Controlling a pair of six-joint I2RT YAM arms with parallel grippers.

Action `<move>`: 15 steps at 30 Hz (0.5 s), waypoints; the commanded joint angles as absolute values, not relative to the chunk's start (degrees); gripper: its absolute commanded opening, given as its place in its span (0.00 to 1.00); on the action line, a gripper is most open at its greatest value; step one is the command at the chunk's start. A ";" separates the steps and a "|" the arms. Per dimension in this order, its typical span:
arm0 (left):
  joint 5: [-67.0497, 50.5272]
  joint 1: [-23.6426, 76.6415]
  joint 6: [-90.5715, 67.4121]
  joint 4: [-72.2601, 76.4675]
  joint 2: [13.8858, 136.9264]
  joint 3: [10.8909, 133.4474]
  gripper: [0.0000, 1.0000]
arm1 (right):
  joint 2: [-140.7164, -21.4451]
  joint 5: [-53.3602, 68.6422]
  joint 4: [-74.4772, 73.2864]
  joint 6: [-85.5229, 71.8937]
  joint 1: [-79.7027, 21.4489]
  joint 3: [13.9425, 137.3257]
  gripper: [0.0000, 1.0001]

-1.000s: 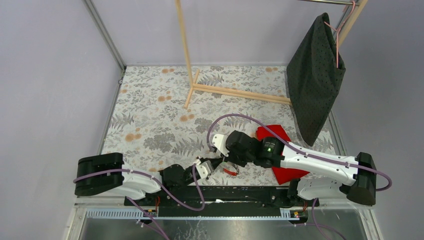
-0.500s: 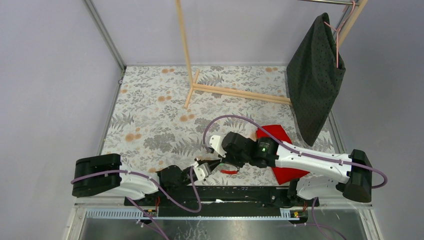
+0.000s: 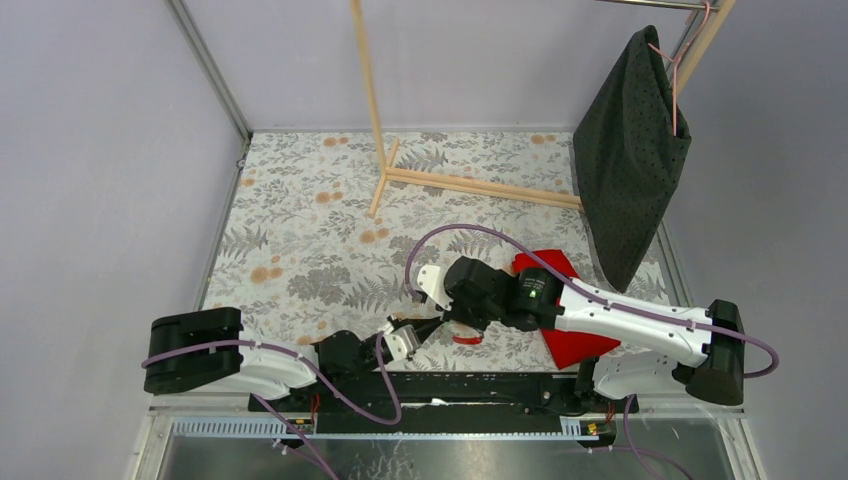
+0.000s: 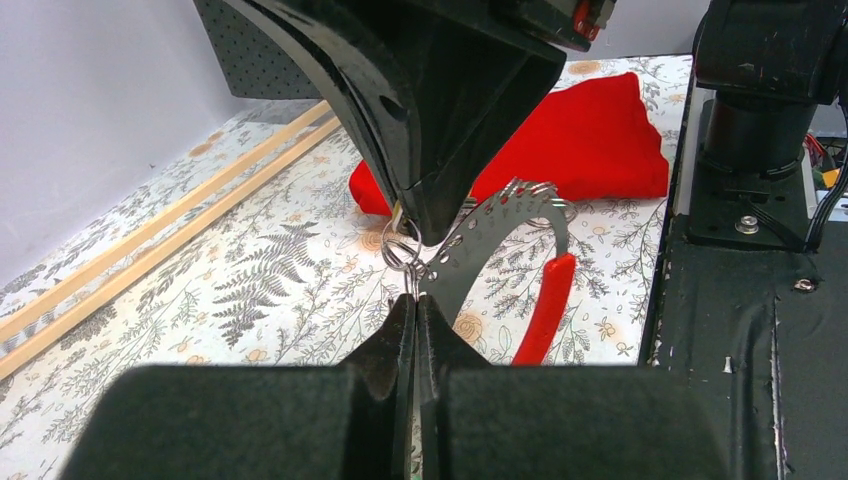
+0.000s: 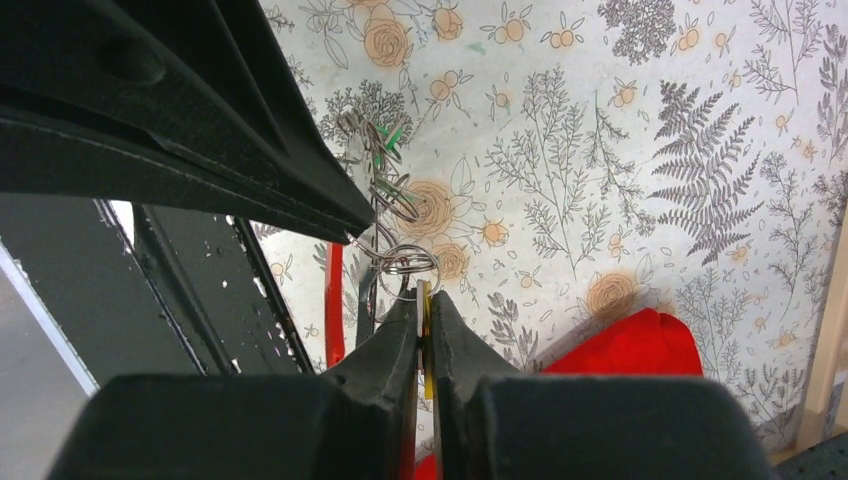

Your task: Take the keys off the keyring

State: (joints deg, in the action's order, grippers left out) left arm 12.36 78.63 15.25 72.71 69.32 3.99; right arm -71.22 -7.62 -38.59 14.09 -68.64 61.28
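The keyring (image 4: pixel 497 217) is a thin silver perforated arc with a red stretch (image 4: pixel 547 308), held well above the table between both grippers. In the top view only its red stretch (image 3: pixel 465 340) shows. My left gripper (image 4: pixel 413 296) is shut on the keyring at the small wire loops (image 4: pixel 401 250) on its rim. My right gripper (image 5: pixel 426 296) is shut on a yellow key (image 5: pixel 428 322) that hangs from those loops (image 5: pixel 402 260). A green piece (image 5: pixel 387 143) shows farther along the chain of loops. The two grippers' fingertips nearly touch (image 3: pixel 428 326).
A red cloth (image 3: pixel 560 300) lies under the right arm on the flowered table cover (image 3: pixel 300 230). A wooden rack (image 3: pixel 470 185) stands at the back, with a dark dotted garment (image 3: pixel 630 150) hanging at the back right. The black base rail (image 3: pixel 470 385) runs along the near edge.
My right gripper has hardly moved, and the keyring's red stretch has shifted only slightly. Both grippers stay shut.
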 commanded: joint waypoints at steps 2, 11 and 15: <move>14.80 79.10 16.77 71.74 69.27 2.91 0.00 | -71.81 -10.54 -45.54 15.49 -67.76 65.21 0.00; 12.39 79.01 16.52 70.84 70.82 3.47 0.00 | -74.41 -7.48 -49.24 13.70 -69.43 65.24 0.00; 10.44 79.01 15.04 72.07 72.74 3.50 0.00 | -75.07 -6.76 -47.52 12.97 -70.05 65.00 0.00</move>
